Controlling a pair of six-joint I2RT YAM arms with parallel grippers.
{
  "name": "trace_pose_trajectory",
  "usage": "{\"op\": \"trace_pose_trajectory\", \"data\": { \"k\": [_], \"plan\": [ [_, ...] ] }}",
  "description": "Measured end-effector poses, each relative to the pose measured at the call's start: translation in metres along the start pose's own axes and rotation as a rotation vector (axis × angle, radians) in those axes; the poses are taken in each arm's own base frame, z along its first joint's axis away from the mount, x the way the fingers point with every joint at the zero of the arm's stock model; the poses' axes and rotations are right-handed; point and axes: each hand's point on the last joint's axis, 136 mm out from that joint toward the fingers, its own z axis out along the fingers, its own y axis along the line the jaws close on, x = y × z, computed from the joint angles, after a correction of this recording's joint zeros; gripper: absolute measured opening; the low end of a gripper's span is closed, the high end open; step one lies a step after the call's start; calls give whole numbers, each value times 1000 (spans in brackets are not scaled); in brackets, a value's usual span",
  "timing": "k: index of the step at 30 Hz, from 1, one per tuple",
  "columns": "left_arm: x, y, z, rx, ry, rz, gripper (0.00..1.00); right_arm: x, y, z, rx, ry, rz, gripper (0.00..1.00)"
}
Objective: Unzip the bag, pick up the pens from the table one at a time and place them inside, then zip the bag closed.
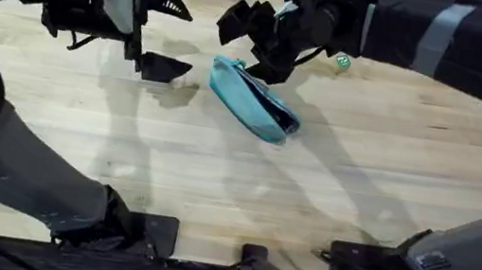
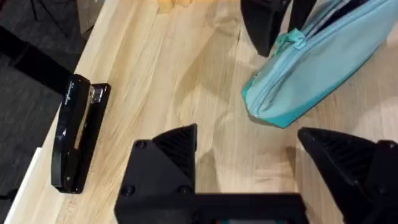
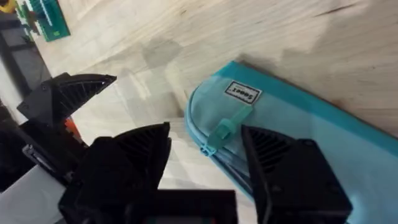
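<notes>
— Nearest the overhead camera, what do you see?

— Both arm bases at the near edge of the bench (image 1: 214, 188), a pale butcher-block top. Farther out, the two grippers hang on either side of the bag (image 1: 251, 100).

— Where exactly does the bag lie?

— Mid-bench, toward the far side, set on a diagonal. It is a teal fabric pouch with the zipper running along its length. A small label (image 3: 241, 93) sits near one end, and a teal zipper pull (image 3: 224, 130) lies at that same rounded end.

— And the right gripper (image 3: 205, 149)?

— Its jaws stand wide apart, straddling the end of the bag with the pull between them. I cannot tell whether either finger touches the fabric; nothing is clamped.

— The left gripper (image 2: 249, 155)?

— Also spread wide and holding nothing. It hovers just beside the bag's end, over bare wood. In its wrist view the right arm's black fingers (image 2: 264, 25) show at the bag's zipper-pull end.

— Anything else on the bench?

— A black stapler (image 2: 78, 134) near the far edge, well apart from the bag, and a small green object (image 1: 342, 63) past the right gripper.
</notes>
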Motion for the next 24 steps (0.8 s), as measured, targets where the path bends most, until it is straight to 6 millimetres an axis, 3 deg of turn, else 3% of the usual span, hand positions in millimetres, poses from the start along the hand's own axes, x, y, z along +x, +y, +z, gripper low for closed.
{"op": "trace_pose_trajectory", "data": {
  "k": [6, 18, 24],
  "plan": [
    [0, 0, 0, 0, 0, 0, 993, 5, -1, 4, 7, 9, -6, 574],
    [0, -2, 0, 5, -1, -10, 993, 5, -4, 9, 19, 11, 4, 76],
    [0, -2, 0, 5, -1, -10, 993, 4, -1, 9, 5, 7, 3, 32]
  ]
}}
